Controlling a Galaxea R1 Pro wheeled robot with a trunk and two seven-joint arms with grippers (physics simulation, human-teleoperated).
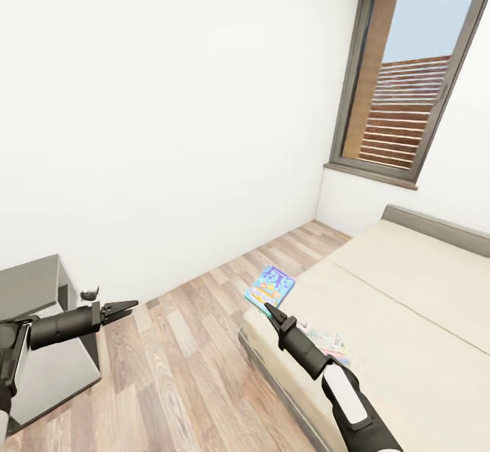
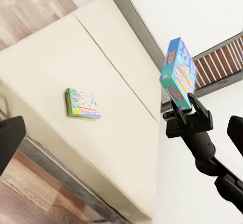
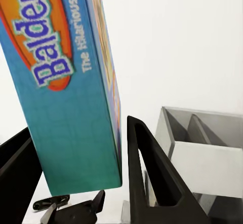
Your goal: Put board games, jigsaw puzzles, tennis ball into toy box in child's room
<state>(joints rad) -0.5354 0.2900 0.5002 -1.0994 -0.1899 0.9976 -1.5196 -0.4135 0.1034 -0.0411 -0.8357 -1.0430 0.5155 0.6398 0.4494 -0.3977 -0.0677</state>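
My right gripper [image 1: 273, 312] is shut on a mostly blue board game [image 1: 271, 288], held on edge in the air over the near corner of the bed [image 1: 408, 288]. Up close in the right wrist view, the blue box [image 3: 66, 82] lettered "Balder..." sits between the two black fingers [image 3: 147, 173]. A second board game [image 1: 329, 344], green-edged, lies flat on the beige mattress, partly hidden behind my right arm. In the left wrist view it lies near the edge of the bed [image 2: 101, 46] as a flat box [image 2: 82, 104], with the held blue box [image 2: 178, 74] beside it. My left gripper [image 1: 126, 310] hangs open over the floor, holding nothing.
A grey open-fronted cabinet [image 1: 41, 343] stands at the left against the white wall, close to my left arm. Wood-plank floor [image 1: 197, 357] runs between the cabinet and the bed. A tall window [image 1: 408, 77] is at the far right above the bed's head.
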